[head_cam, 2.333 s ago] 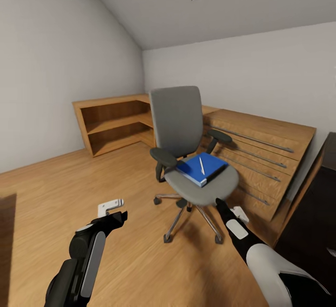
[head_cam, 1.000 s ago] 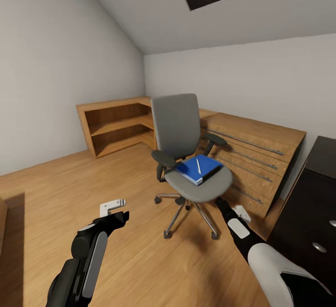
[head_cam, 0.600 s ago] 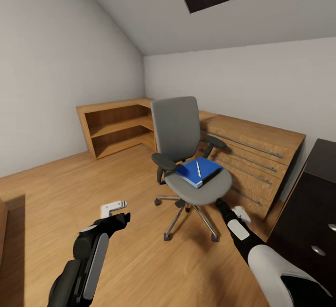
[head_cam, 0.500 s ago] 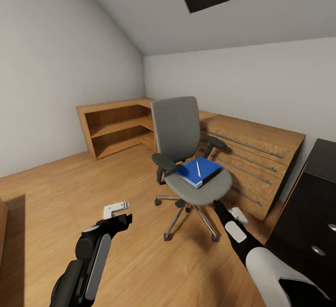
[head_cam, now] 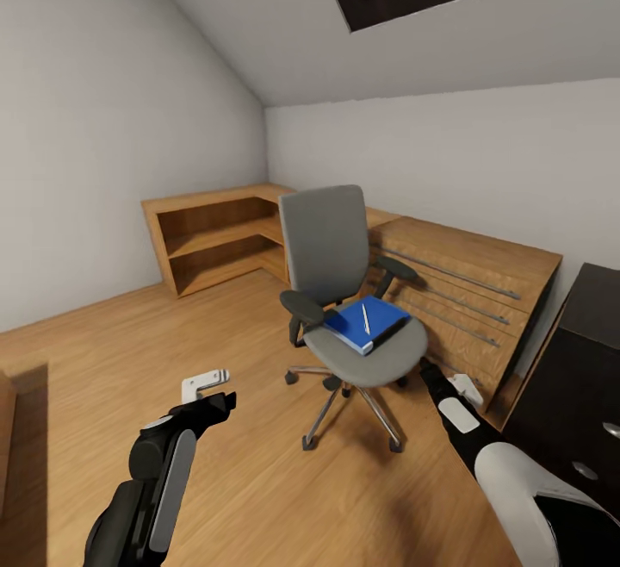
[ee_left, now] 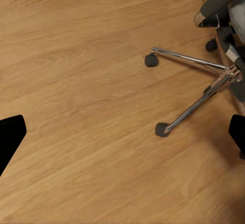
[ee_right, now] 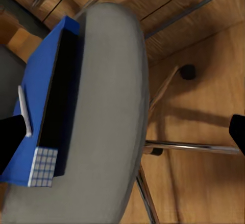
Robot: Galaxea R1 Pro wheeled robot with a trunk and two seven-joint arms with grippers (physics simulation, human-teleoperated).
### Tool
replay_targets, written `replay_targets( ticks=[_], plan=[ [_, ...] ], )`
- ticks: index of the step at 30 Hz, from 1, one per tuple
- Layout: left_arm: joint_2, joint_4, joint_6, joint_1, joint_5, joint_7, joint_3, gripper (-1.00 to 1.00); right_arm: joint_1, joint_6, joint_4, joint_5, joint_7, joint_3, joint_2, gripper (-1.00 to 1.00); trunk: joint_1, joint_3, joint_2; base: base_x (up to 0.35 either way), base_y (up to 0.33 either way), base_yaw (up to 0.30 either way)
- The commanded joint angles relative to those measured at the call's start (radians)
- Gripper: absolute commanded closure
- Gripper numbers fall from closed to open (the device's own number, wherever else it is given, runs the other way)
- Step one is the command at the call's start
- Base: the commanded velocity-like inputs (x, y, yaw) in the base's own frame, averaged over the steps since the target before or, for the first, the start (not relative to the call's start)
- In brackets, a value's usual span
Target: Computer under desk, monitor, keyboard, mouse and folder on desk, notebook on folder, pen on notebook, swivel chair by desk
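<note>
Standing on the wooden floor [head_cam: 103,352] in the corner of an attic room, the swivel chair [head_cam: 344,291], grey back toward the wall, metal five-star base [ee_left: 196,88] splayed on casters. Resting on its grey seat [ee_right: 109,127], the blue folder [head_cam: 366,323], lying flat and reaching toward the seat's right edge. Lying on top of the folder, the thin white pen [head_cam: 365,319], seen also as a pale sliver [ee_right: 23,111] along the folder's upper face. Showing at the folder's side, a dark band, perhaps the notebook's edge, though impossible to tell apart from the folder itself.

Behind the chair, an open wooden shelf unit [head_cam: 215,235], both shelves bare as far as visible, and beside it a light wooden drawer chest [head_cam: 465,300] with long metal handles, all drawers closed. At the far right, the dark drawer unit [head_cam: 577,395] of the desk, with a round silver knob, drawers closed.

Hovering over bare floor left of the chair, the left gripper [head_cam: 207,382], fingers spread wide apart, holding nothing. Hanging just beside the seat's right edge, the right gripper [head_cam: 465,386], fingers likewise wide apart and empty, pointed at the seat and folder.
</note>
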Motion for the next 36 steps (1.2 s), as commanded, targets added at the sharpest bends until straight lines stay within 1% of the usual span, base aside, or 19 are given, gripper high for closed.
replay_targets(
  ticks=[1, 2, 6, 10, 20, 22, 26, 29, 32, 33, 35, 36],
  plan=[
    [-0.001, -0.001, 0.003, -0.001, 0.011, 0.008, 0.001, -1.00, -0.001, -0.004, 0.006, -0.016, 0.008, 0.002, -0.006, -1.00, -0.004, 0.002, 0.007, 0.000, 0.000, 0.000],
    [-0.001, -0.001, 0.003, -0.001, 0.011, 0.008, 0.001, -1.00, -0.001, -0.004, 0.012, -0.022, 0.014, 0.002, -0.012, -1.00, -0.008, 0.005, 0.014, 0.000, 0.000, 0.000],
    [-0.001, -0.001, 0.003, -0.001, 0.011, 0.007, 0.001, -1.00, -0.001, -0.004, 0.034, -0.041, 0.036, 0.002, -0.012, -1.00, -0.023, 0.018, 0.042, 0.000, 0.000, 0.000],
    [-0.001, -0.001, 0.003, -0.001, 0.011, 0.007, 0.000, -1.00, -0.001, -0.001, 0.056, -0.044, 0.059, 0.001, -0.015, -1.00, -0.039, 0.030, 0.070, 0.000, 0.000, 0.000],
    [-0.001, -0.001, 0.003, -0.001, 0.011, 0.007, 0.000, -1.00, 0.000, -0.001, 0.055, -0.044, 0.111, 0.000, -0.018, -1.00, -0.077, 0.062, 0.140, 0.000, 0.000, 0.000],
    [-0.001, -0.001, 0.003, -0.001, 0.011, 0.007, 0.000, -1.00, 0.000, -0.001, 0.055, -0.044, 0.130, 0.000, -0.024, -1.00, -0.085, 0.068, 0.154, 0.000, 0.000, 0.000],
    [-0.001, 0.002, 0.004, -0.001, 0.011, 0.007, -0.001, -1.00, 0.001, -0.001, 0.046, -0.044, 0.199, 0.000, -0.039, -1.00, -0.100, 0.081, 0.182, 0.000, 0.000, 0.000],
    [-0.001, 0.003, 0.004, -0.001, 0.010, 0.008, -0.011, -1.00, 0.002, -0.002, 0.028, -0.041, 0.215, 0.001, -0.050, -1.00, -0.111, 0.090, 0.203, 0.000, 0.000, 0.000],
    [-0.001, 0.003, 0.004, -0.001, 0.010, 0.009, -0.015, -1.00, 0.010, -0.001, -0.028, -0.030, 0.211, 0.001, -0.053, -1.00, -0.123, 0.099, 0.224, 0.000, 0.000, 0.000],
    [-0.001, 0.003, 0.004, -0.001, 0.010, 0.010, -0.016, -1.00, 0.019, 0.000, -0.054, -0.019, 0.200, 0.001, -0.053, -1.00, -0.127, 0.102, 0.231, 0.000, 0.000, 0.000],
    [-0.001, 0.004, 0.004, -0.001, 0.009, 0.009, -0.017, -1.00, 0.044, 0.004, -0.119, 0.012, 0.145, 0.002, -0.054, -1.00, -0.134, 0.109, 0.245, 0.000, 0.000, 0.000],
    [-0.001, 0.008, 0.004, -0.001, 0.009, 0.009, -0.027, -1.00, 0.065, 0.018, -0.187, 0.040, 0.074, 0.002, -0.054, -1.00, -0.138, 0.112, 0.252, 0.000, 0.000, 0.000]
  ],
)
